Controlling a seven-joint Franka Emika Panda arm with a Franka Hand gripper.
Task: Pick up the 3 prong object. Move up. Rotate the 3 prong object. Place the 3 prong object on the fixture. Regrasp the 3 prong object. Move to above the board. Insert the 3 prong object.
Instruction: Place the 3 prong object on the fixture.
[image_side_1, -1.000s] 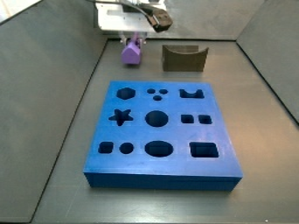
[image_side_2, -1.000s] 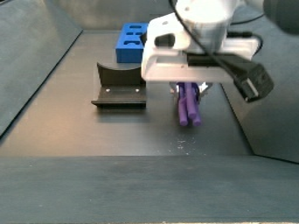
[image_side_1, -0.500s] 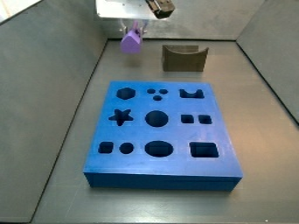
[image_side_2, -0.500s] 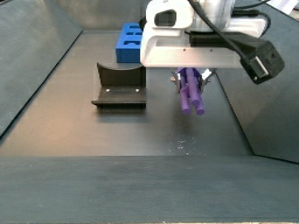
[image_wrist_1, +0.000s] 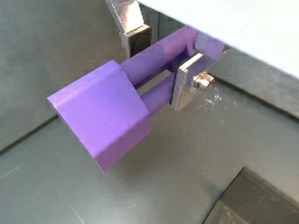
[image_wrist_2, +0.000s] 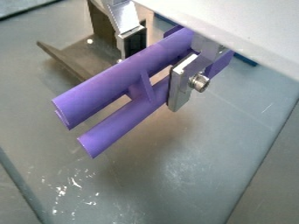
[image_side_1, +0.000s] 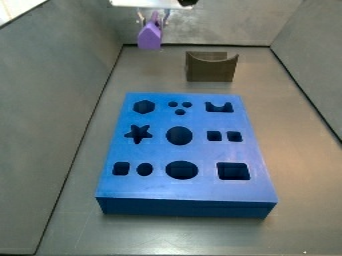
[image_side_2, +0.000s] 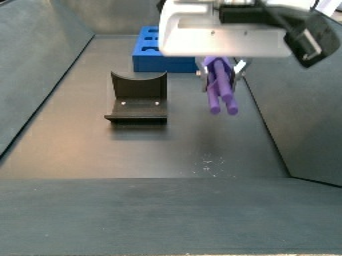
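Note:
The 3 prong object (image_wrist_1: 117, 114) is a light-purple peg with long rods, and my gripper (image_wrist_1: 162, 54) is shut on it. In both wrist views its silver fingers (image_wrist_2: 184, 83) clamp the rods (image_wrist_2: 122, 92) from two sides. Both side views show the peg (image_side_1: 151, 35) hanging in the air under the gripper (image_side_2: 221, 66), well above the floor. The dark fixture (image_side_1: 210, 66) with its curved notch stands on the floor beside and below the peg (image_side_2: 221, 88). The blue board (image_side_1: 185, 150) lies nearer the front in a side view.
Grey walls enclose the work floor (image_side_1: 80, 190). The fixture (image_side_2: 135, 98) and the end of the blue board (image_side_2: 156, 48) stand to one side of the arm. A corner of the fixture (image_wrist_2: 79, 57) shows behind the peg in a wrist view.
The gripper has risen with the peg, from close to the floor to high above it. The fixture and board have not moved.

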